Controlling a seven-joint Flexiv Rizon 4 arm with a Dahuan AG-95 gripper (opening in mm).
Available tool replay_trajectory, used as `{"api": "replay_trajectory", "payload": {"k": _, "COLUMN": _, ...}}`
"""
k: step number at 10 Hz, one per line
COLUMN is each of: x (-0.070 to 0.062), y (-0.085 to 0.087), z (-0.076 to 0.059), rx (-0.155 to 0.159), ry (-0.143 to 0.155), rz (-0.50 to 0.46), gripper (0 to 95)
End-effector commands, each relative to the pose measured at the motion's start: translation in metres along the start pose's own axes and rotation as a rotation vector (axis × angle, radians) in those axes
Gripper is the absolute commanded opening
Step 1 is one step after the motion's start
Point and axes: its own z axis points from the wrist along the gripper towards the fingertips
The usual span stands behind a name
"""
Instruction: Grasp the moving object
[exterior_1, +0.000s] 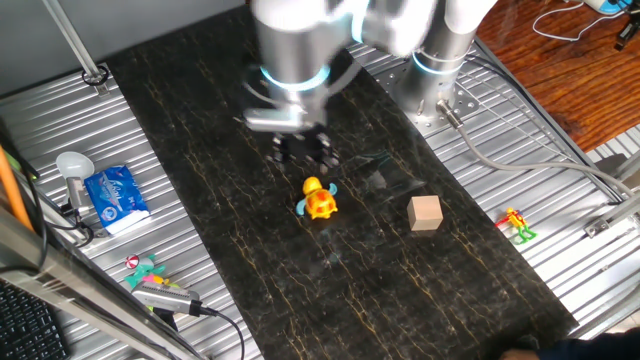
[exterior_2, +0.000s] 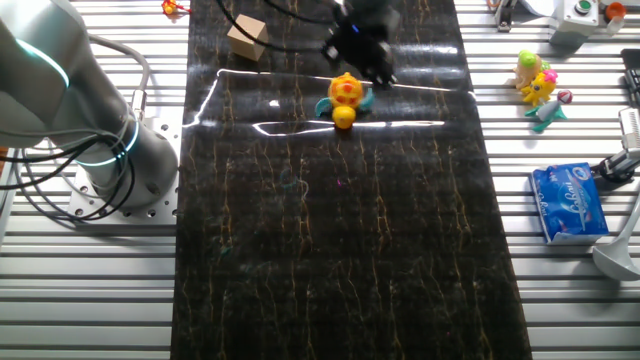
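The moving object, a small yellow-and-orange toy figure (exterior_1: 318, 199) with bluish bits, lies on the dark mat (exterior_1: 250, 270); it also shows in the other fixed view (exterior_2: 345, 97). My gripper (exterior_1: 303, 153) hangs just behind and above the toy, blurred; in the other fixed view the gripper (exterior_2: 362, 48) sits just beyond the toy. The fingers look spread and hold nothing. The toy is apart from them.
A tan wooden cube (exterior_1: 425, 213) stands right of the toy, also in the other view (exterior_2: 247, 38). A thin yellow-red-green figure (exterior_1: 515, 226) lies on the ribbed metal. A blue packet (exterior_1: 115, 197), a white spoon (exterior_1: 72, 165), small toys (exterior_2: 538, 82) and cables sit off the mat.
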Motion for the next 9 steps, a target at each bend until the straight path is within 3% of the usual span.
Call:
{"api": "replay_trajectory", "payload": {"k": 1, "x": -0.009, "y": 0.013, "z": 0.025, "rx": 0.016, "ry": -0.009, "rz": 0.003, "gripper": 76.0}}
{"api": "replay_trajectory", "payload": {"k": 4, "x": -0.010, "y": 0.014, "z": 0.040, "rx": 0.035, "ry": -0.016, "rz": 0.016, "gripper": 76.0}}
{"api": "replay_trajectory", "payload": {"k": 9, "x": -0.010, "y": -0.002, "z": 0.062, "rx": 0.051, "ry": -0.036, "rz": -0.044, "gripper": 76.0}}
